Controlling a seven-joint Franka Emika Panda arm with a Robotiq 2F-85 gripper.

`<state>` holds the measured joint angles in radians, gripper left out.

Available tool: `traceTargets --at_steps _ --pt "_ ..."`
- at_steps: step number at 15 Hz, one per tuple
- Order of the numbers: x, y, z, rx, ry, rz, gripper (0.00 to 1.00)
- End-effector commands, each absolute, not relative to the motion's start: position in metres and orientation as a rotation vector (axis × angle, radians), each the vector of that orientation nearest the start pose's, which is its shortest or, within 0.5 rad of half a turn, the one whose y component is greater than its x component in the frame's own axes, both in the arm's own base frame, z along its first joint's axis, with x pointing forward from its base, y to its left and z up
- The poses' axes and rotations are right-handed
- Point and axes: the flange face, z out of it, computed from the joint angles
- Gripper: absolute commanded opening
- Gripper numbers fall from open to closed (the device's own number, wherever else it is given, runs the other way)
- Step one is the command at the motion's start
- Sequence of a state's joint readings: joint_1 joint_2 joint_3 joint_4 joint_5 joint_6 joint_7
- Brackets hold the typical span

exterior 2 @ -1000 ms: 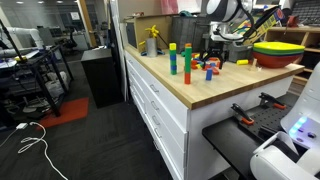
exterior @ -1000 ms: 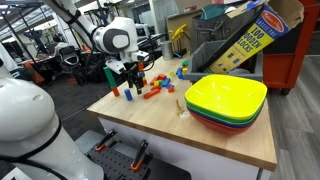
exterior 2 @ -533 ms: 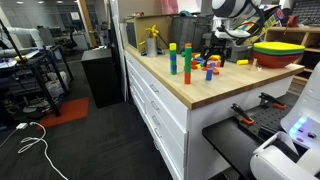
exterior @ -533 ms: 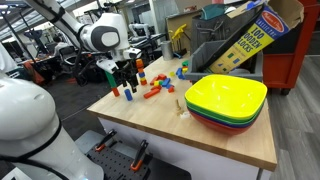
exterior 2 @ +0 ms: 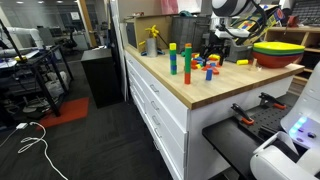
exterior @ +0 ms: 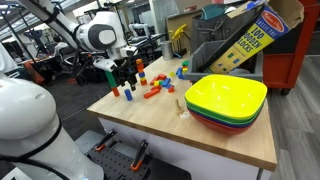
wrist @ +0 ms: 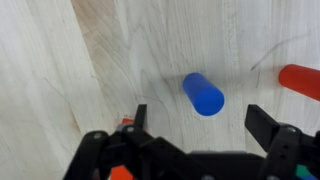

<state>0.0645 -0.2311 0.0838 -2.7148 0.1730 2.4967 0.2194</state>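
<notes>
Free: bare counter (wrist: 60, 70) left of blue cylinder (wrist: 203, 93); obstacle: red block (wrist: 300, 80) near its right (partly cropped).

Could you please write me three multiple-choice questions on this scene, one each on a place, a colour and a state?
1. In the wrist view, where is the blue cylinder?
A. in a bowl
B. on the wooden table, between the fingers
C. on the floor

2. What colour is the top bowl of the stack?
A. yellow
B. black
C. white

3. How does the gripper stand?
A. shut on a block
B. shut, empty
C. open

Answers:
1 B, it rests on the wood in the gap between them.
2 A, a yellow one tops the stack.
3 C, the fingers stand wide apart and hold nothing.
</notes>
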Motion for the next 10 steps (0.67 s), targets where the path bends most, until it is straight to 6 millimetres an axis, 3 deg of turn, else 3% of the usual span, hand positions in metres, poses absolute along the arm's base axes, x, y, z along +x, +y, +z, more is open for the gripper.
traceTargets --at_steps 1,10 --pt "0.395 0.063 0.297 -3.062 0.257 0.0 1.0" --pt "0.399 0.08 0.289 -3.079 0.192 0.034 1.0"
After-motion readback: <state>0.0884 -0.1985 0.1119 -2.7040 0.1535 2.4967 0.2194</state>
